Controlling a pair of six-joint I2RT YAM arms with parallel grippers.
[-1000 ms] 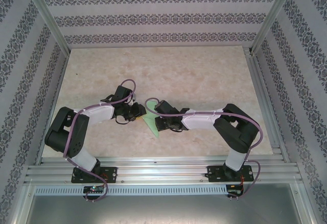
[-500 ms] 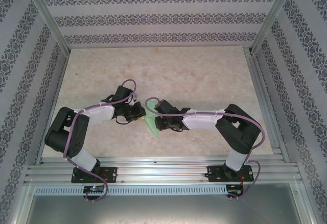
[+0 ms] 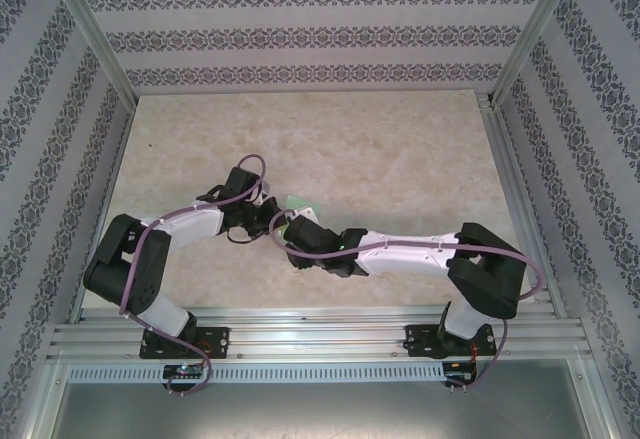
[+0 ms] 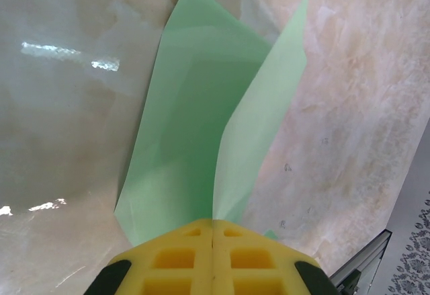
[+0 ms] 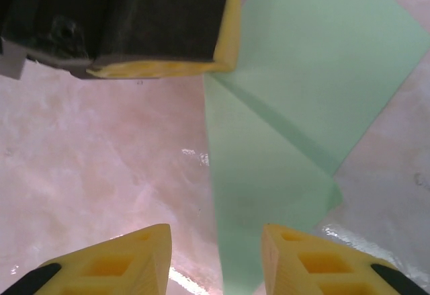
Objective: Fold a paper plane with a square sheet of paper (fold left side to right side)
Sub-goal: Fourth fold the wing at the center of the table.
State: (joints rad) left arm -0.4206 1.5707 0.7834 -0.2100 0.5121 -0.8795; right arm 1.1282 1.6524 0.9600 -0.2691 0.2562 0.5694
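Note:
The square sheet of paper (image 4: 195, 127) is light mint green, creased and folded into a narrow pointed shape with two flaps. My left gripper (image 4: 213, 222) is shut on its near edge, and the flaps spread away from the yellow pads. From above a small green corner of the paper (image 3: 299, 202) shows beside the left gripper (image 3: 266, 221). My right gripper (image 5: 215, 241) is open just above the table, with the paper (image 5: 289, 134) lying between and under its fingers, nearer the right finger (image 5: 309, 261). The left gripper's finger (image 5: 161, 26) sits just beyond. The right gripper (image 3: 288, 244) is close beside the left one.
The marble-patterned table (image 3: 400, 149) stretches open behind and to both sides of the grippers. Patterned walls and metal frame posts (image 3: 95, 29) enclose it. A metal rail (image 3: 320, 334) runs along the near edge by the arm bases.
The left gripper has closed on the paper. The right arm has stretched leftward toward the left gripper and opened its jaws. The paper has stayed about where it was.

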